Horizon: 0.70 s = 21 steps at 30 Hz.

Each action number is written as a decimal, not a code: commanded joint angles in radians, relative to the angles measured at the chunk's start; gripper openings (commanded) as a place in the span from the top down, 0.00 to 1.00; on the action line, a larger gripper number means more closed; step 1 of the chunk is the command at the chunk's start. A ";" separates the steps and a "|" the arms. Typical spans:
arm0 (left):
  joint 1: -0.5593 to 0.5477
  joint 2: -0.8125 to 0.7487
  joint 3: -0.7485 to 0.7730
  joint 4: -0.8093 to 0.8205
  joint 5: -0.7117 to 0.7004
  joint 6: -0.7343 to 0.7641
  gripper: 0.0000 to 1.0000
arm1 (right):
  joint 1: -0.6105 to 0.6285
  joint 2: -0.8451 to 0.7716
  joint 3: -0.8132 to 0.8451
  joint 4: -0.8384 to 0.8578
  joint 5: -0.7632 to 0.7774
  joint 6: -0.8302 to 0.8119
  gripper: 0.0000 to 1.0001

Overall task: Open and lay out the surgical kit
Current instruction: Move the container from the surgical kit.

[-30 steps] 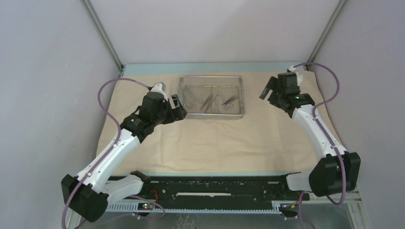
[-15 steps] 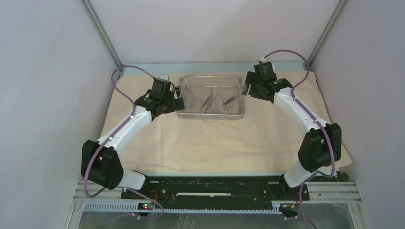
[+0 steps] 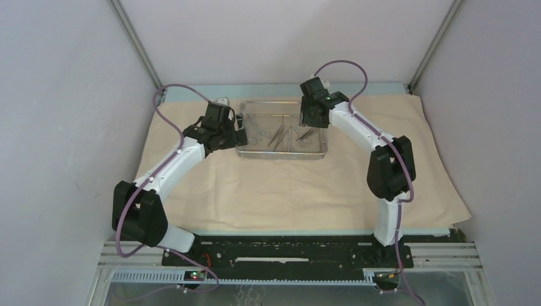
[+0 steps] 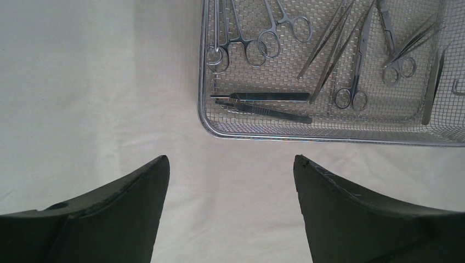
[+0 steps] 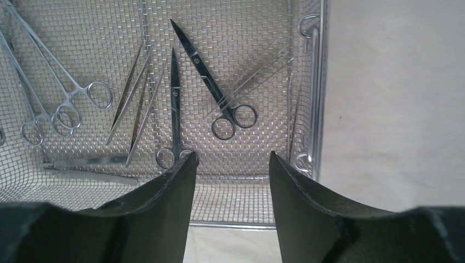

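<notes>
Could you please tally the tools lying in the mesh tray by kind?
Clamps: 2
Scissors: 2
Tweezers: 4, one of them faint, crossing a pair of scissors
Flat handles: 2
Total: 10

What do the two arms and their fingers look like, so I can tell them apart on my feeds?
The left arm and right arm match: white link shells, bulky black joint housings, and a purple cable looping alongside each. The fingers are dark matte wedges, broad at the base, narrowing to blunt curved tips.
</notes>
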 commanded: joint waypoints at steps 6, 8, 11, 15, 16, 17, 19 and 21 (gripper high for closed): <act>0.007 -0.057 0.039 -0.005 0.050 0.032 0.12 | 0.027 0.171 0.184 -0.072 0.023 0.058 0.42; 0.007 -0.060 0.042 -0.012 0.045 0.037 0.12 | 0.027 0.197 0.211 -0.083 0.021 0.065 0.43; 0.013 -0.039 0.054 -0.014 0.036 0.035 0.11 | 0.030 0.205 0.216 -0.077 0.026 0.058 0.44; 0.025 0.022 0.098 -0.010 0.063 0.006 0.12 | 0.030 0.223 0.232 -0.076 0.011 0.055 0.44; 0.025 0.038 0.107 0.000 0.051 0.002 0.12 | 0.030 0.232 0.240 -0.084 0.013 0.055 0.44; 0.025 0.058 0.122 0.001 0.038 0.000 0.12 | 0.030 0.236 0.240 -0.088 0.015 0.057 0.44; 0.025 0.114 0.162 -0.013 0.020 0.004 0.12 | 0.032 0.229 0.225 -0.088 0.019 0.056 0.45; 0.025 0.170 0.199 -0.026 -0.008 0.008 0.13 | 0.032 0.202 0.193 -0.077 0.021 0.050 0.45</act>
